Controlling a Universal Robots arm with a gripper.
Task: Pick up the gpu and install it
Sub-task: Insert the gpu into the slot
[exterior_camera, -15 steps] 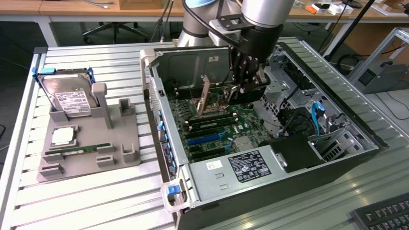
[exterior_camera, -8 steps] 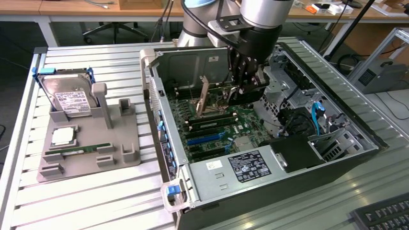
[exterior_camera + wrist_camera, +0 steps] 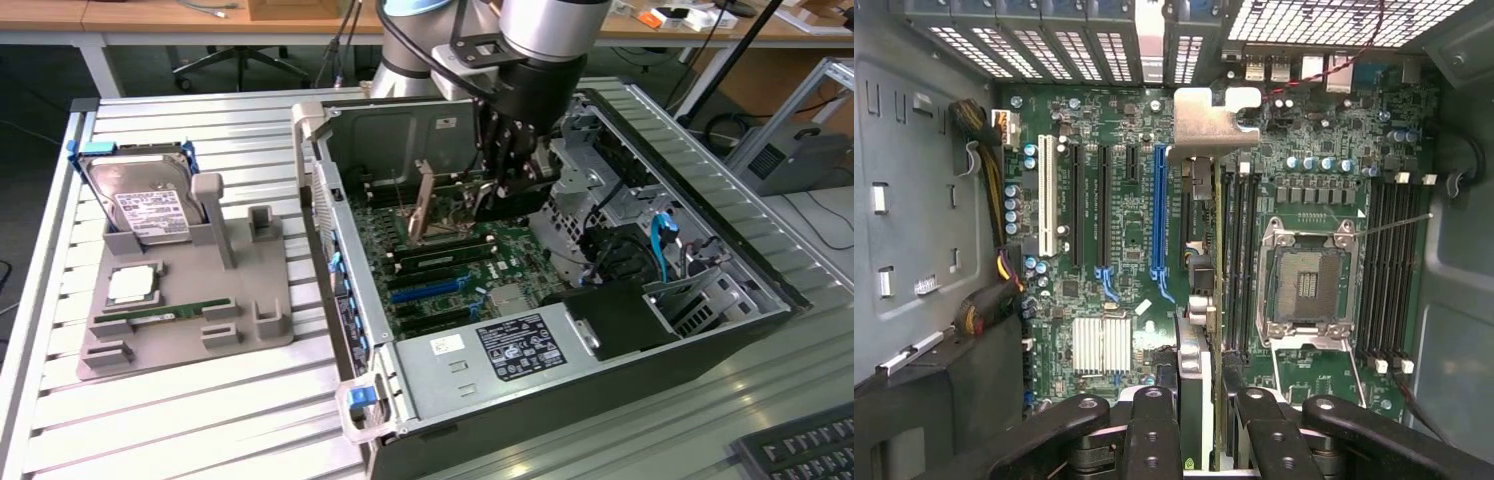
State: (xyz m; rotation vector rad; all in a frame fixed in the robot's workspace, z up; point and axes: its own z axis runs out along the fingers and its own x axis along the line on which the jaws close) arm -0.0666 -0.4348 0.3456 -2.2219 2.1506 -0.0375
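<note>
The gpu (image 3: 424,205) is a thin card with a tan-brown face, standing on edge inside the open computer case (image 3: 747,270). My gripper (image 3: 514,195) reaches down into the case and is shut on the card's near end. In the wrist view the gpu (image 3: 1199,260) appears edge-on between my fingers (image 3: 1154,430), with my gripper (image 3: 1204,440) closed around it. Its silver bracket (image 3: 1214,120) points at the rear slot openings. The card runs along the motherboard beside the long blue slot (image 3: 1159,220). Whether it sits in a slot I cannot tell.
Left of the case in the exterior view, a grey holder (image 3: 187,330) carries a hard drive (image 3: 150,205), a processor (image 3: 131,285) and a green memory stick (image 3: 160,315). The power supply (image 3: 507,350) fills the case's near end. Cables and drive cages (image 3: 627,240) crowd the right.
</note>
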